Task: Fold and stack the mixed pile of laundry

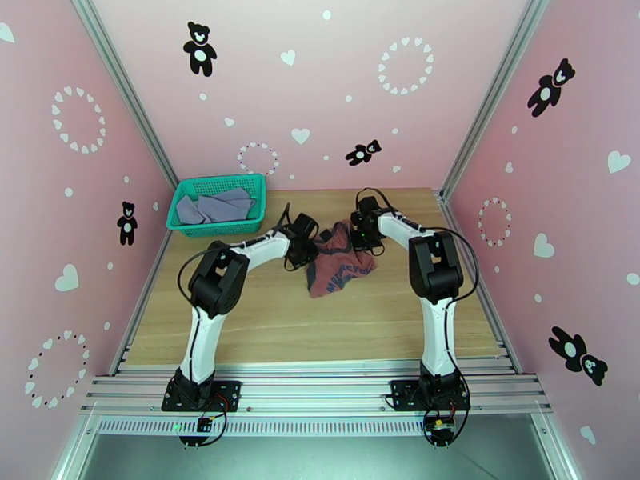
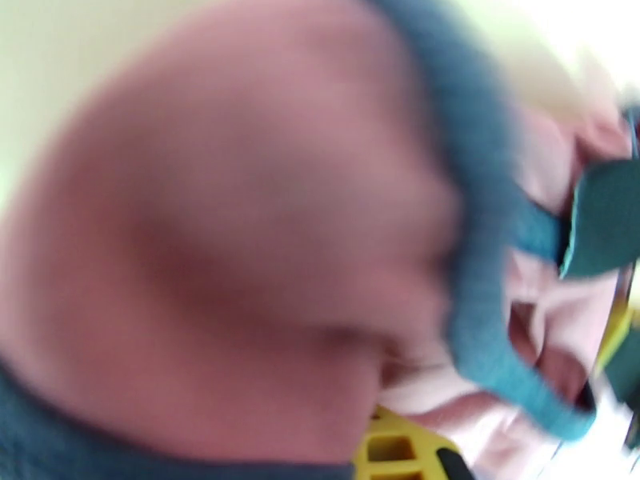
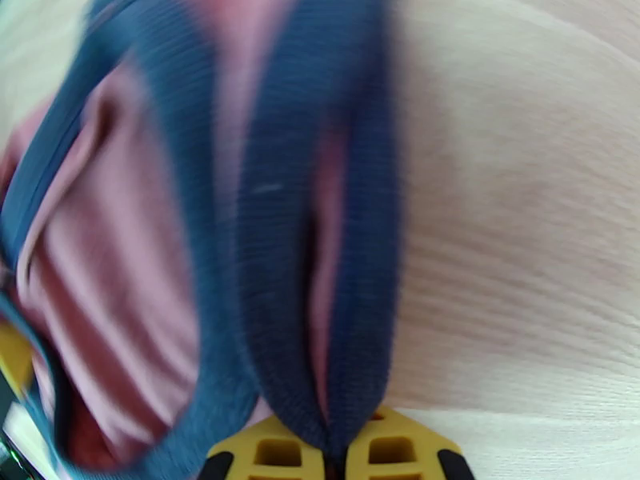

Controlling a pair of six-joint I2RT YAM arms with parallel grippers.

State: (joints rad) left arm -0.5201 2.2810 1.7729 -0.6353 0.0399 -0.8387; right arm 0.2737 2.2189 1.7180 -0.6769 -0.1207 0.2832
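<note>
- The right gripper [image 3: 336, 454] is clamping the tank top's [image 1: 340, 272] navy strap.
- The left gripper [image 1: 302, 248] is meeting it too, its grip too blurred to tell.
- It is lying crumpled on the table [image 1: 320, 326], the grey shirt [image 1: 214, 208] in the basket [image 1: 216, 228]: nothing folded yet.

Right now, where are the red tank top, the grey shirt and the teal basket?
red tank top [image 1: 342, 272], top view, lettered chest panel.
grey shirt [image 1: 214, 208], top view, crumpled middle.
teal basket [image 1: 216, 228], top view, front wall.
</note>
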